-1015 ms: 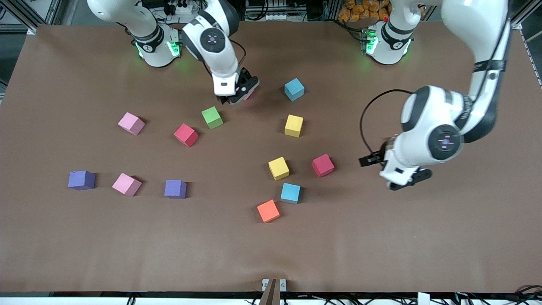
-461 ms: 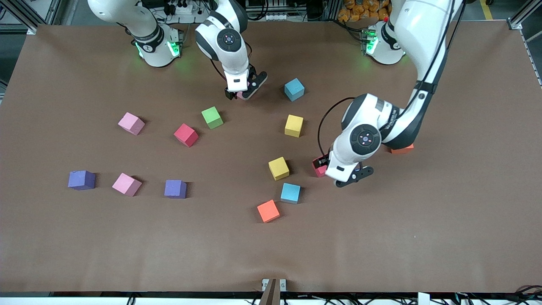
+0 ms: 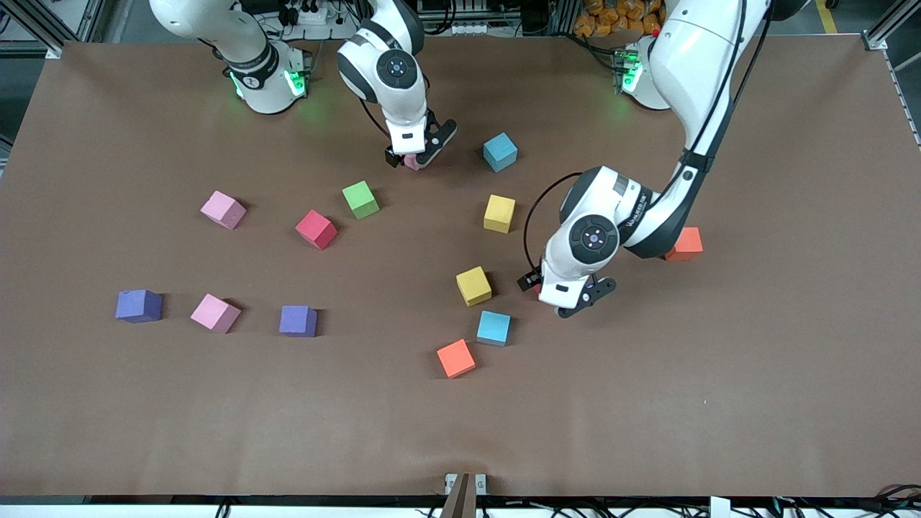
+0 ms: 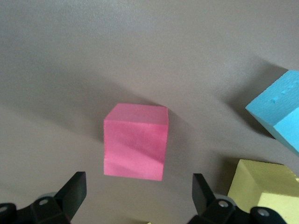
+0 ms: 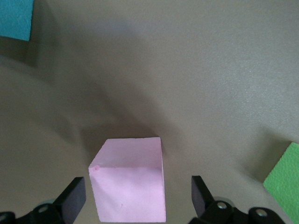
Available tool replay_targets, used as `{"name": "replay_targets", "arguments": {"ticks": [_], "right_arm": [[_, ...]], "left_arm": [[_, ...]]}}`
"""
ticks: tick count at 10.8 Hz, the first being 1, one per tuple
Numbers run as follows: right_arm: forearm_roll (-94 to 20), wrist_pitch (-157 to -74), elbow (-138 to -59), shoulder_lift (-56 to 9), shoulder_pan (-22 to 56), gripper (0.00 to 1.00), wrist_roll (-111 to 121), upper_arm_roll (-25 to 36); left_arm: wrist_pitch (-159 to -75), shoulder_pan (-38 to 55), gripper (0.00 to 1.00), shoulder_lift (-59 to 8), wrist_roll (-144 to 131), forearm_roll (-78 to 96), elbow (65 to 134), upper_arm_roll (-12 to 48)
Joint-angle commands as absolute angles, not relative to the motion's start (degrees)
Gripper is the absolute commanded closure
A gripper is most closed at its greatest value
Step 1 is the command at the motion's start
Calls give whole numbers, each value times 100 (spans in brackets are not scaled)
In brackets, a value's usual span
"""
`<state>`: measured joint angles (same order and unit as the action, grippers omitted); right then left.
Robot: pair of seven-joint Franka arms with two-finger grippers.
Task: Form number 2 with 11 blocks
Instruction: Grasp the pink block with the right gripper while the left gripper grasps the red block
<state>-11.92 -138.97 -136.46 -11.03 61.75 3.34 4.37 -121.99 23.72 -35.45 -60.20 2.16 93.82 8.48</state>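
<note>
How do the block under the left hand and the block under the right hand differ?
The red block under the left hand is deep pinkish red; the pink block under the right hand is pale pink. The red block lies nearer the front camera, beside a yellow block; the pink block lies nearer the robots' bases. Both are equal matte cubes on the table, each under an open hand, ungripped.

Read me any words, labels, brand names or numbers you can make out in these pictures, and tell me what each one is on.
No text can be read anywhere.
A dark band on the left arm's forearm carries small lettering, too small to read.
The blocks, for instance the green block and the orange block, carry no markings.
</note>
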Motion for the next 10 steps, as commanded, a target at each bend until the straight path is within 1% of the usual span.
{"name": "replay_targets", "arguments": {"ticks": [1, 3, 6, 8, 10], "right_arm": [[-1274, -13939, -13676, -1151, 6310, 0, 448, 466], [-1274, -13939, -13667, -1204, 6319, 0, 448, 466], [-1283, -14009, -13649, -1274, 6354, 0, 448, 378], [-1283, -14053, -13641, -1344, 6363, 0, 457, 360], [-1274, -14298, -13641, -1467, 6398, 0, 544, 360]], "left_arm": [[-12663, 2356, 0, -3542, -6135, -130, 9631, 800], [-12840, 2364, 0, -3542, -6135, -255, 9799, 791], [-13393, 2303, 0, -3419, -6196, -246, 10177, 800], [-13622, 2355, 0, -3436, -6389, -255, 10248, 782], [-13658, 2364, 0, -3445, -6416, -255, 10248, 773]]}}
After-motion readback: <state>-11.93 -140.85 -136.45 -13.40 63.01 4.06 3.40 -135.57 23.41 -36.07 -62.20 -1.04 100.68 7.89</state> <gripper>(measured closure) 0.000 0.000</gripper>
